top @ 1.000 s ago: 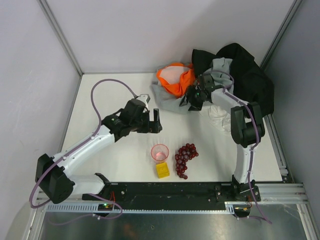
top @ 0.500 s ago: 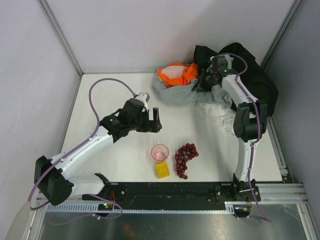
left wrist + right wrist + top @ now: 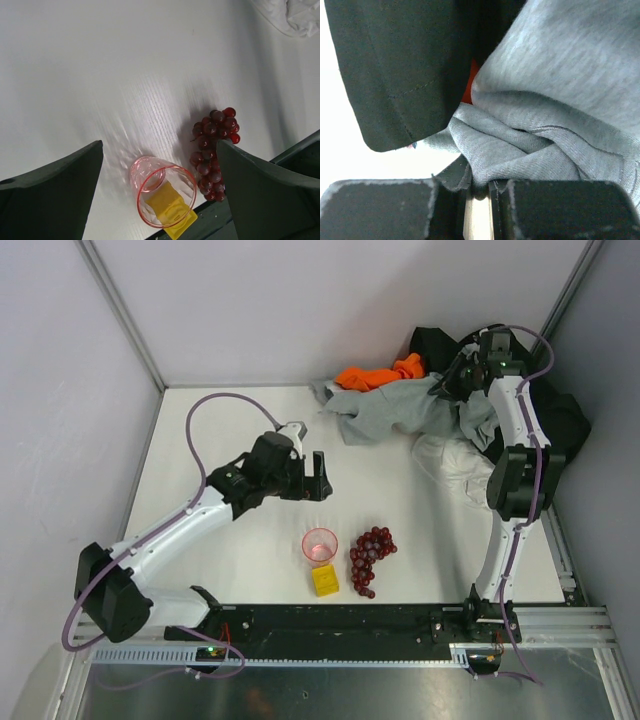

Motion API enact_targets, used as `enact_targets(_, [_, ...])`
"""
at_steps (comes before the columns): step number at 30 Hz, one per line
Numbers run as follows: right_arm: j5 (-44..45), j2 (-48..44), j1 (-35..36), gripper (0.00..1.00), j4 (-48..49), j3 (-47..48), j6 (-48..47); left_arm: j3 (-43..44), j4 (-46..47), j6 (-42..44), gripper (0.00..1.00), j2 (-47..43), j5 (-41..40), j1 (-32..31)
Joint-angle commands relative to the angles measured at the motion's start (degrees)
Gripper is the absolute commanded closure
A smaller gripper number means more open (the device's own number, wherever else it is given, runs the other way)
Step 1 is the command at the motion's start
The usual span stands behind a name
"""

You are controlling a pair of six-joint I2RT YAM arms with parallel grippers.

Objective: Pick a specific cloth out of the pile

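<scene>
**Gripping grey, not white**

Clamps the sweatshirt [image 3: 385, 415] tight in the right hand [image 3: 446, 388]. Holds the left hand [image 3: 318, 476] wide apart, empty, over the tabletop [image 3: 230, 420]. Leaves the cloth [image 3: 455, 462] against the pile's [image 3: 560, 415] near edge.

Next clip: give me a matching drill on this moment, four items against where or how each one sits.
Things:
1. grey soft sweatshirt
2. plain white soft cloth
3. pink translucent plastic cup
4. bright orange garment

Place or state:
A. upright beside a yellow block
B. farthest back of the four
C. pinched in the right gripper
D. lying beside the right arm's elbow, ungripped

Pairs: 1-C, 2-D, 3-A, 4-B
</scene>
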Motion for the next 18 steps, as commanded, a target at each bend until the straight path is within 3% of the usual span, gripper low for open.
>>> enact_targets(1, [7.13, 1.53, -2.64, 1.0, 4.92, -1.35, -1.07, 3.05, 3.58, -1.2, 0.0, 1.94, 4.02, -0.12])
enact_targets(11, [5.02, 4.96, -5.44, 1.0, 11.64, -13.38, 0.17, 5.21, 10.45, -8.3, 0.01, 11.21, 11.93, -0.8])
enact_targets(18, [0.64, 5.3, -6.88, 1.0, 13.33, -15.77, 0.53, 13.52, 13.61, -11.08, 0.0, 23.7, 15.07, -3.66])
